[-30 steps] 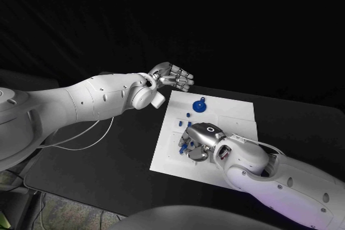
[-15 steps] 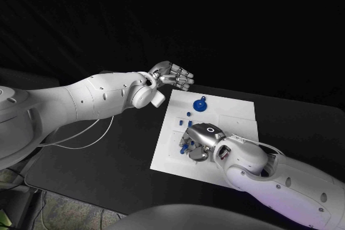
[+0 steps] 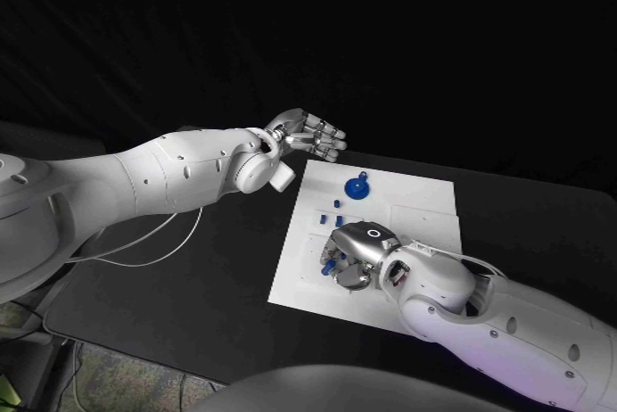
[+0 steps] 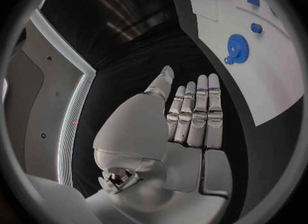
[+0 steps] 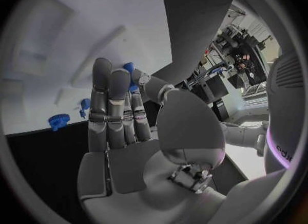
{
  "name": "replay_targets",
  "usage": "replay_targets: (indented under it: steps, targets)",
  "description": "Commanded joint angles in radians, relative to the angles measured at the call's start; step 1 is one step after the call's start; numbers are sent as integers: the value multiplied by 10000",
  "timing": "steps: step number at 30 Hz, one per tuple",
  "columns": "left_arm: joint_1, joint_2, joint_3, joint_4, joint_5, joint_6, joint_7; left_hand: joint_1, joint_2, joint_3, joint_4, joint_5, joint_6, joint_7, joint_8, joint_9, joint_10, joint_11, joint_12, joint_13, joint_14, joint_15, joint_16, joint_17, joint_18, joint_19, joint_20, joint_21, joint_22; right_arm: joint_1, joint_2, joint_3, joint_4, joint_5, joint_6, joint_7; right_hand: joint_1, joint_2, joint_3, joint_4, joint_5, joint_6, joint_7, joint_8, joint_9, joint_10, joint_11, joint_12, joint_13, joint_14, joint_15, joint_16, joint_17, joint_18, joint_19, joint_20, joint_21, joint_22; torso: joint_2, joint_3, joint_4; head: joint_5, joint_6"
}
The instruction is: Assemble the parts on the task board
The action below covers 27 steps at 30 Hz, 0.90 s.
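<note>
The white board (image 3: 412,198) lies flat in the middle of the black table (image 3: 193,278). The right hand (image 3: 357,254) is low over the near part of the board, fingers curled down. In the right wrist view a small blue piece (image 5: 130,75) sits pinched betw. thumb and fingertips, so that hand holds a piece.

The left hand (image 3: 306,135) hangs up in the air just off the far left corner of the board, fingers straight and side by side, holding nothing.

A blue gear (image 3: 357,190) lies on the far part of the board. Three little blue pegs (image 3: 329,220) stand betw. the gear and the right hand.

The pieces look like hard plastic: prob. light, stiff, smooth, a bit slippery. They won't squash but could pop out of a pinch. Best to hold a peg by its sides, near the top, w/ a soft steady squeeze. Take the gear by its rim, not the teeth tips.
</note>
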Motion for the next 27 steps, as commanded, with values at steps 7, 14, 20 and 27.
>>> replay_targets:
  steps: [7, 14, 20, 27]
  targets:
    - [3, 14, 6, 10, 63, 159, 46, -104, 21, -67, 58, -24, -39, 65, -15, 1, -38, 25, -36, 0, -101, -5, -29, 13, -6, -58, 21, 57, -54, -24, 118, -70, 29, -143, 191, -79, -41, 52, -221, -54, 83, 31, 12, 30, 1, 192, -212, 53, 8, -12, -92, -88, -42, 186, 66, -39, -114, 65, -4, -8, 3, -45, -9]
    - [3, 10, 6, 9, 63, 186, 16, -106, 22, -70, 66, -27, -43, 67, -15, 2, -41, 26, -36, 0, -97, -6, -26, 15, -4, -54, 21, 58, -61, -24, 182, -89, 49, 104, 114, -17, -274, -148, -2118, 349, 766, -384, 12, 24, -42, -133, -178, 40, -6, 13, -27, -70, -53, 130, 277, 32, -475, -303, -1, -7, 3, -75, 0]
    - [3, 17, 6, 8, 63, 219, -12, -108, 19, -77, 77, -31, -50, 68, -15, 2, -47, 27, -35, 0, -88, -7, -27, 20, 1, -36, 18, 67, -68, -26, 200, -118, 28, 177, 89, -87, -219, -167, -2489, 405, 780, -449, 32, 21, -46, -208, -141, 37, -8, 18, -16, -57, -59, 126, 386, 46, -606, -542, 2, -5, 6, -70, -9]
    - [3, 7, 6, 8, 63, 234, -36, -108, 19, -77, 77, -31, -50, 68, -15, 2, -47, 27, -35, 0, -88, -7, -27, 20, 1, -36, 18, 67, -68, -37, 186, -139, 0, 179, -127, -207, -262, -268, -2492, 404, 872, -563, 64, 16, -53, -303, -103, 34, -10, 11, 7, -69, -75, 133, 383, 61, -600, -619, 2, 0, -1, -75, -9]
